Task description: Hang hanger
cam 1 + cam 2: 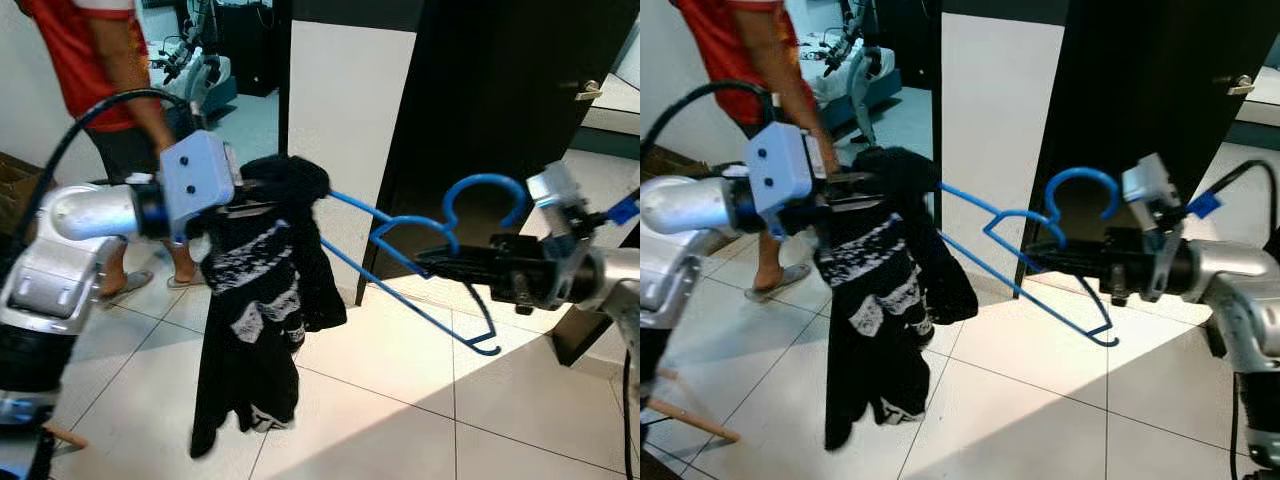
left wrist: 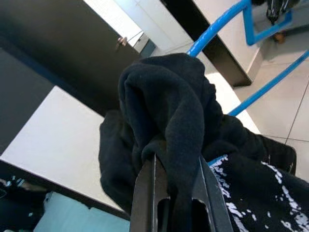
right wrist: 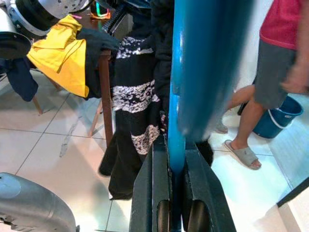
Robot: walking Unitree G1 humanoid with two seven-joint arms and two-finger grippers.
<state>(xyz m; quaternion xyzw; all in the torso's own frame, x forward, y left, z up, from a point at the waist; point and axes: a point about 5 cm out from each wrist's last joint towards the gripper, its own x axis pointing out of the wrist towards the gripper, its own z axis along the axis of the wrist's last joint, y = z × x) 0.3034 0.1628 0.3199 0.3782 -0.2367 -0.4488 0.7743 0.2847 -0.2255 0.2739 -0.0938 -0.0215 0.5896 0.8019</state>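
Bystander and doorway on a tiled floor

A person (image 1: 105,75) in a red shirt, dark shorts and sandals stands at upper left on pale floor tiles (image 1: 380,400). A dark door (image 1: 500,110) with a metal handle (image 1: 588,92) fills the upper right, beside a white wall panel (image 1: 345,110). A blue bucket (image 3: 280,118) sits near the person's feet, and a yellow cloth (image 3: 63,63) drapes over wooden furniture.

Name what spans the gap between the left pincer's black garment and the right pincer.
The blue hanger spans it: its bare wire runs from the black garment, held by the left pincer, to the right pincer. The left eye view shows this.
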